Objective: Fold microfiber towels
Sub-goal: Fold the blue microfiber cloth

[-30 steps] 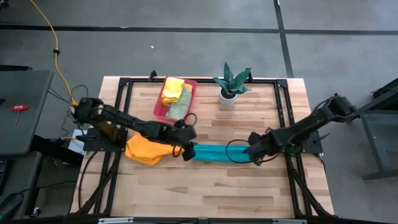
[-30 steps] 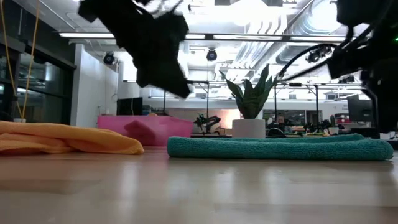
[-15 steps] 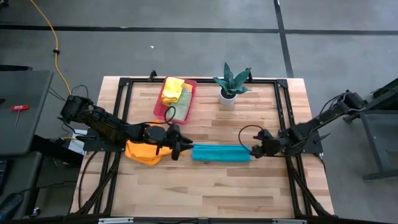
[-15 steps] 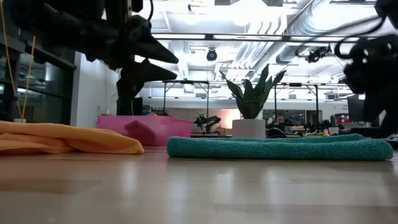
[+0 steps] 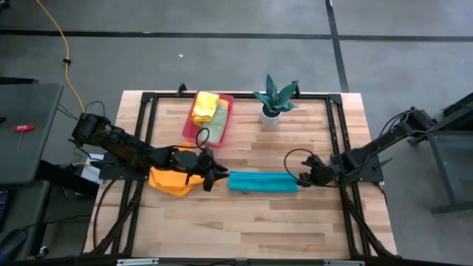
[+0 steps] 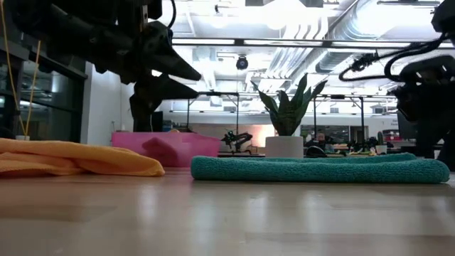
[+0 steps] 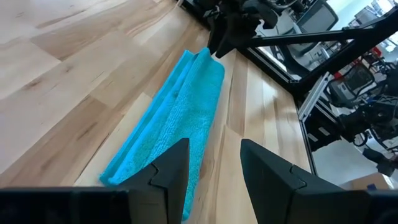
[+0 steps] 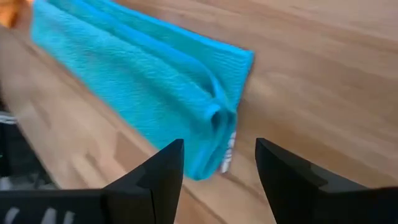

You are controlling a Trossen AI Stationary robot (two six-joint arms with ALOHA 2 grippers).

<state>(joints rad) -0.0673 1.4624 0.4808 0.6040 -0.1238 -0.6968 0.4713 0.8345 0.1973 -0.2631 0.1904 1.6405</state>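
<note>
The teal towel lies folded into a long narrow strip across the middle of the table, flat on the wood. My left gripper is open and hovers just off the strip's left end, pointing along it, clear of the table. My right gripper is open and slants down just off the strip's right end. An orange towel lies crumpled under my left arm.
A pink tray at the far left centre holds a yellow towel and a light green one. A potted plant stands at the far centre. Bare wood lies along the near side of the strip.
Both grippers have stayed near the ends of the teal strip, shifting only slightly. The left gripper has tipped from pointing down to nearly level. The strip has stayed flat where it was.
</note>
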